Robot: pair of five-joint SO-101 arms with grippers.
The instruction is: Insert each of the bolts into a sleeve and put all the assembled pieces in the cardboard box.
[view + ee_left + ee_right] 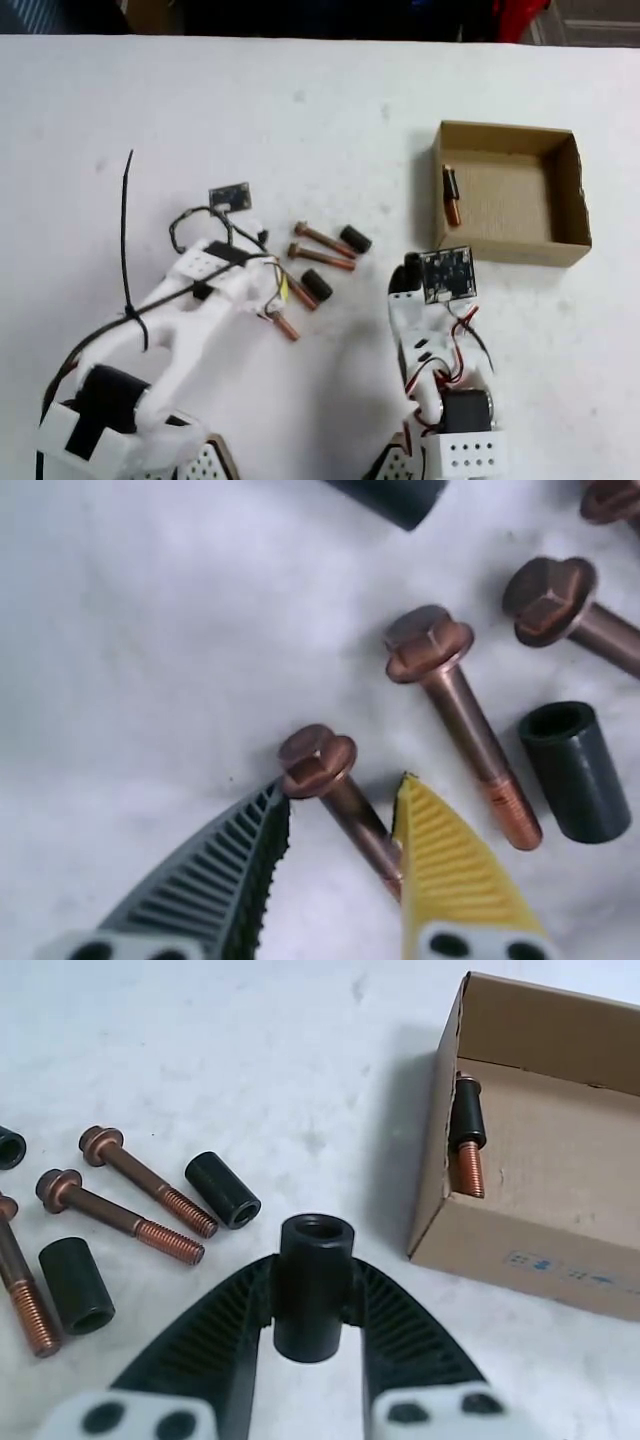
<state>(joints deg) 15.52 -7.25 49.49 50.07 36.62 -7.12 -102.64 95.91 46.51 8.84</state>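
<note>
My left gripper (pixel 343 794) stands open low over the table, its grey and yellow fingers on either side of a copper bolt (pixel 318 760) that lies flat. Three more bolts (pixel 462 715) and two loose black sleeves (pixel 576 772) lie just beyond it. The right gripper (pixel 315 1265) is shut on a black sleeve (pixel 316 1278), held upright with its bore facing up, just short of the cardboard box (pixel 520 1245). In the high view this gripper (pixel 411 276) sits at the box's (pixel 512 248) near-left corner. One assembled bolt and sleeve (pixel 451 194) lies inside against the left wall.
Two bolts (pixel 322 248) lie side by side mid-table with a sleeve (pixel 355 239) at their right end and another sleeve (pixel 316 285) below. A black cable tie (pixel 126 240) runs along the left arm. White table stretches open behind the parts.
</note>
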